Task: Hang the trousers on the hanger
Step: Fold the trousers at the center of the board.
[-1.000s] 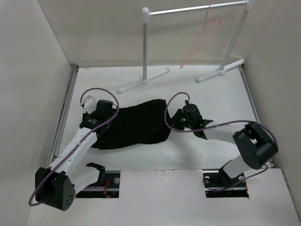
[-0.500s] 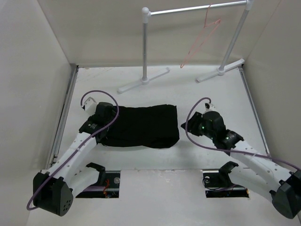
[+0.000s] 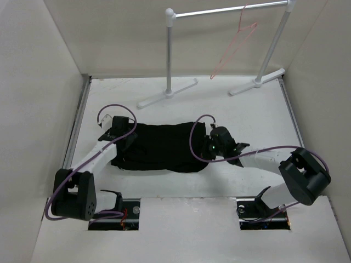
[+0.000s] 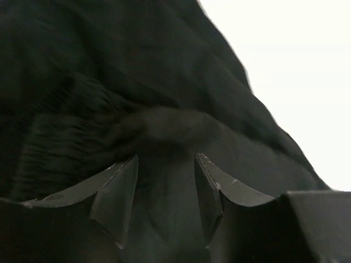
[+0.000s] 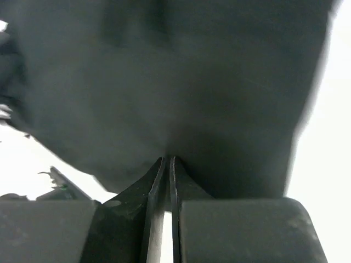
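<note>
From above, the fingertips of the left end effector point(image 3: 126, 147) and the right end effector point(image 3: 206, 150) are lost against the black trousers point(image 3: 164, 147). In the right wrist view, blur hides whether cloth sits between the tips.

Your left arm point(image 3: 90, 161) runs from the near edge up along the left edge, wrist bent inward, left gripper point(image 4: 164, 159) low with jaws apart. Your right arm point(image 3: 263, 159) doubles back from the near-right corner toward the middle, right gripper point(image 5: 167, 158) low, fingers pressed almost together
</note>
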